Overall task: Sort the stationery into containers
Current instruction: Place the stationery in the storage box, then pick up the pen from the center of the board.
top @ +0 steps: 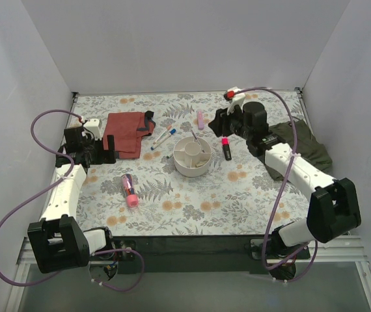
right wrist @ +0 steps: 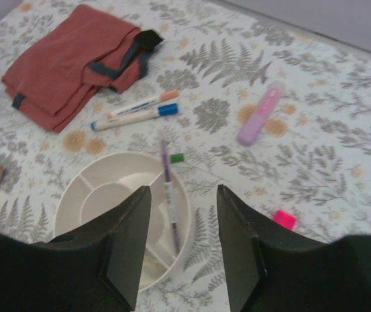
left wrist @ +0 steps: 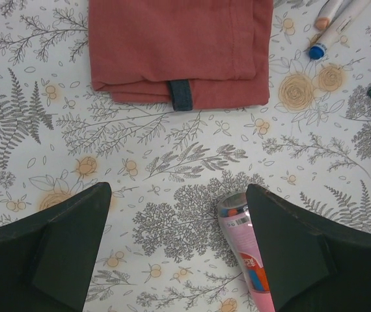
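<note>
Two pairs of jaws, both apart, empty: left jaws beside red cloth [left wrist: 239,250]; right jaws above organiser [right wrist: 75,201] holding pen [right wrist: 166,175].

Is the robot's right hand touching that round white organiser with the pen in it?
Apart. The top view shows the right hand beyond the white organiser, with a strip of flowered table visible between them.

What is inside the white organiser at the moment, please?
One thin pen leans in a compartment of the organiser; another compartment holds a small beige item. The right gripper hides its near side in the wrist view, so small items there may go unseen.
</note>
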Robot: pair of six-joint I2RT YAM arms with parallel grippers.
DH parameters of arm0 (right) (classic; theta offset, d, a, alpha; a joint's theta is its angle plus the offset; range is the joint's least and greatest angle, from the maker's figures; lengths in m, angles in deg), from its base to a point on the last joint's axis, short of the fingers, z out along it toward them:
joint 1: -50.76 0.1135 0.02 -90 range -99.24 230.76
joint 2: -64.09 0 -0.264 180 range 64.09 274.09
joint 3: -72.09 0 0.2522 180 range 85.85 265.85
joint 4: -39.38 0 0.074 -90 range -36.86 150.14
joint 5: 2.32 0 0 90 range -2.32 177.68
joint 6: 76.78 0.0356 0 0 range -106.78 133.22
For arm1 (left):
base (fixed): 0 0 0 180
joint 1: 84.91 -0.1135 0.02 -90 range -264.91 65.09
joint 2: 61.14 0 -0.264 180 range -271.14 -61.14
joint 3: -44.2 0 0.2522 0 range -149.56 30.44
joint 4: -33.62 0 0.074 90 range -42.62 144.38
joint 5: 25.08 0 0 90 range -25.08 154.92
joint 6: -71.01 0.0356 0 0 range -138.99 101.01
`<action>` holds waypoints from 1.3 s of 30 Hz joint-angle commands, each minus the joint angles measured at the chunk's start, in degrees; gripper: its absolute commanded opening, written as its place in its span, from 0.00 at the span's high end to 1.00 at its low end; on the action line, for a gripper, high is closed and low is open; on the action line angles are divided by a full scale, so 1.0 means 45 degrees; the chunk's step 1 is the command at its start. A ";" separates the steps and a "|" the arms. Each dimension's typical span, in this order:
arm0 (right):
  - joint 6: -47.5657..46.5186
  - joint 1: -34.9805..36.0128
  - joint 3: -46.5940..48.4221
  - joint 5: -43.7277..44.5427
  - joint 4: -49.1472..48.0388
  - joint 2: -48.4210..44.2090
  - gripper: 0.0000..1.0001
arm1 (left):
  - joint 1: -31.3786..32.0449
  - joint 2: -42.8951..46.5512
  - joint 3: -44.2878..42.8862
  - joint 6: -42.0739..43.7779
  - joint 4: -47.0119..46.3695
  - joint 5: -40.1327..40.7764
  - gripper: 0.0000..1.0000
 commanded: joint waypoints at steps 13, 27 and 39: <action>-0.0320 -0.1635 0.3247 0.2118 0.4448 0.3650 0.47 | 0.0358 -0.0164 -0.0715 -0.1806 -0.0703 -0.0899 0.14; -0.0475 -0.1577 0.3894 0.3017 0.4802 0.5644 0.44 | 0.0495 0.0343 -0.0774 -0.1357 -0.0173 -0.1837 0.14; -0.0300 -0.1479 0.4986 0.2900 0.4587 0.7343 0.44 | 0.0495 0.0402 -0.0578 -0.1358 -0.0388 -0.1174 0.14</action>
